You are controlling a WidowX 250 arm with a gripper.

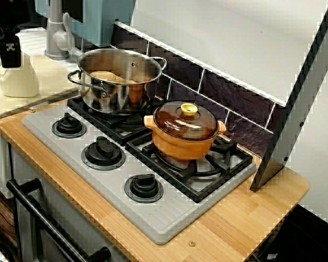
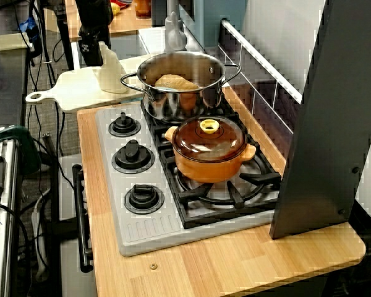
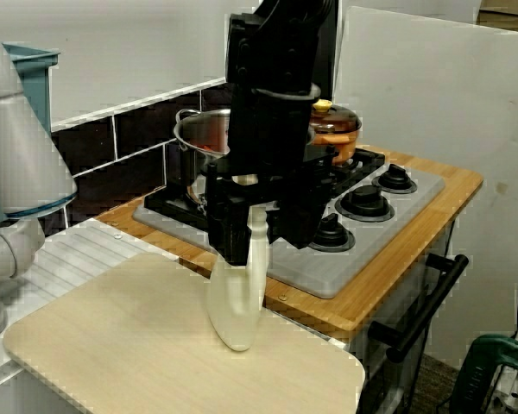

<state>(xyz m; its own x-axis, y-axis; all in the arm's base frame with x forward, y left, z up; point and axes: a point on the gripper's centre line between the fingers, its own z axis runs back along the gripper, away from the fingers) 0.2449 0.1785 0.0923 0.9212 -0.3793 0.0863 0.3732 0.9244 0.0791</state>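
My black gripper (image 3: 257,246) hangs over a pale wooden cutting board (image 3: 121,345), left of the stove. Its two fingers (image 3: 227,237) press against the narrow neck of a cream-coloured bottle (image 3: 236,302) that stands with its base on the board. The view from the stove's front corner shows the gripper (image 1: 11,57) on top of the bottle (image 1: 16,79). In the view along the counter the gripper (image 2: 99,59) stands beside the bottle (image 2: 113,77). A steel pot (image 1: 120,76) with pale brown food inside is the nearest thing on the stove.
An orange pot (image 1: 185,139) with a glass lid and yellow knob sits on the right burner. Three black knobs (image 1: 103,153) line the grey stove front. A dark slanted panel (image 1: 295,109) stands at the counter's right end. A tap (image 1: 56,33) is behind the board.
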